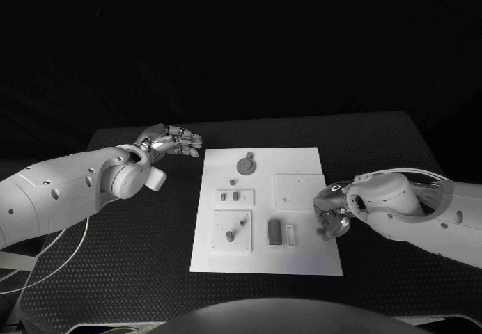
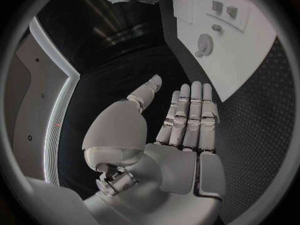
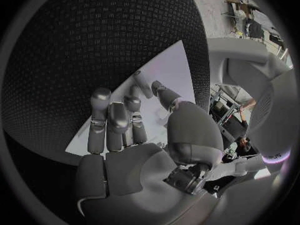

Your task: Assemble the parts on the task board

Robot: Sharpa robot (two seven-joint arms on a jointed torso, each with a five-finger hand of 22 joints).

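Observation:
The white task board (image 1: 306, 247) lies in the middle of the table. On it are a round gear (image 1: 246, 165), a small plate with two short pieces (image 1: 236, 197), a plate with a lever (image 1: 233, 229), a dark block (image 1: 274, 232), a pale bar (image 1: 291, 234) and a square plate (image 1: 298, 190). My left hand (image 1: 173, 142) hovers off the board's far left corner, fingers straight and together, holding nothing. My right hand (image 1: 331, 214) sits at the board's right edge, fingers bent down towards the board (image 3: 169, 67), with a grey cylinder between them and the thumb. The left wrist view shows the gear (image 2: 205, 44) beyond my flat left hand (image 2: 187, 115).
The black textured table (image 1: 402, 139) surrounds the board on all sides. A white cable (image 1: 50, 257) loops beside my left arm at the table's near left.

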